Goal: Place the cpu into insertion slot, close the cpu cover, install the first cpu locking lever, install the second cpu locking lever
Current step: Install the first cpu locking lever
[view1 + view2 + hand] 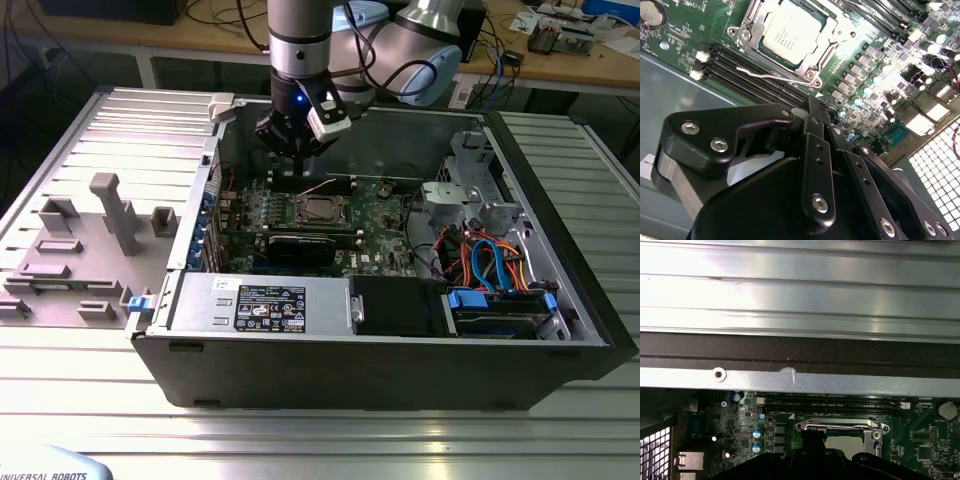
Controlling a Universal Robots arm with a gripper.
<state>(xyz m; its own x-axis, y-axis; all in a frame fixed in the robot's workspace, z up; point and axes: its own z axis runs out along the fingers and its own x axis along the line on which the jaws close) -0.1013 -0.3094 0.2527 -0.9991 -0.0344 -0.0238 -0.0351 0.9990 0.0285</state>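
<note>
The open computer case is lying on the ribbed metal table, with the green motherboard at its far side. The gripper is hanging just above the board, fingers pressed together and holding nothing. The cpu is sitting in the insertion slot with the cpu cover closed around it, and a thin lever is lying beside the slot.

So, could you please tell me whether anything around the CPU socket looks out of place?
Mostly tidy: the cpu sits flat under the closed cpu cover. One locking lever angles out loose across the memory slots rather than lying along the frame.
</note>
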